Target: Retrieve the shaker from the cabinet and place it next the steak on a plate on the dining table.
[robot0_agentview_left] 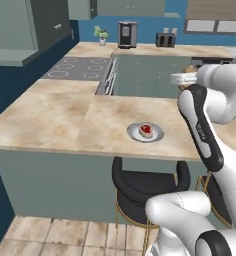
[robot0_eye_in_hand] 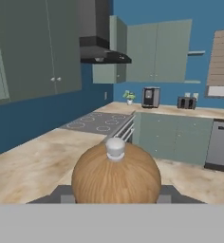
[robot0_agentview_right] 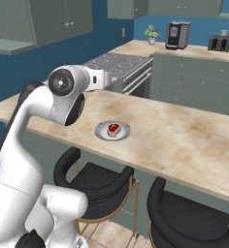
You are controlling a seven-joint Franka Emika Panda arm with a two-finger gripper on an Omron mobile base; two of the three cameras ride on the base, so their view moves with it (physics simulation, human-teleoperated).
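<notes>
**Shaker clamped in the gripper above the dining table**

While the arm (robot0_agentview_left: 202, 125) rises from the lower right of the left base view, its upper part bends over the dining table (robot0_agentview_left: 65, 120), whose beige marbled top carries the plate (robot0_agentview_left: 135, 132). On the plate lies the steak (robot0_agentview_left: 146, 130), a small red chunk with a pale edge. Beyond the table sit the cooktop (robot0_agentview_left: 80, 67), a coffee machine (robot0_agentview_left: 126, 34) and a toaster (robot0_agentview_left: 165, 39). Two dark stools (robot0_agentview_left: 135, 187) stand under the table's near edge.

From the right base view, the arm (robot0_agentview_right: 63, 94) stands to the left of the plate (robot0_agentview_right: 101, 131), and the steak (robot0_agentview_right: 113, 129) rests near the plate's middle. The cabinet (robot0_agentview_right: 53, 22) hangs on the blue wall at upper left.

Looking along the hand, the shaker (robot0_eye_in_hand: 116, 176) fills the lower middle, its brown wooden body topped by a pale knob. The gripper (robot0_eye_in_hand: 116, 194) is clamped on it, one dark finger (robot0_eye_in_hand: 61, 194) showing at each side of the wood. Beyond lie the dining table (robot0_eye_in_hand: 28, 166) and the cabinet (robot0_eye_in_hand: 33, 47).
</notes>
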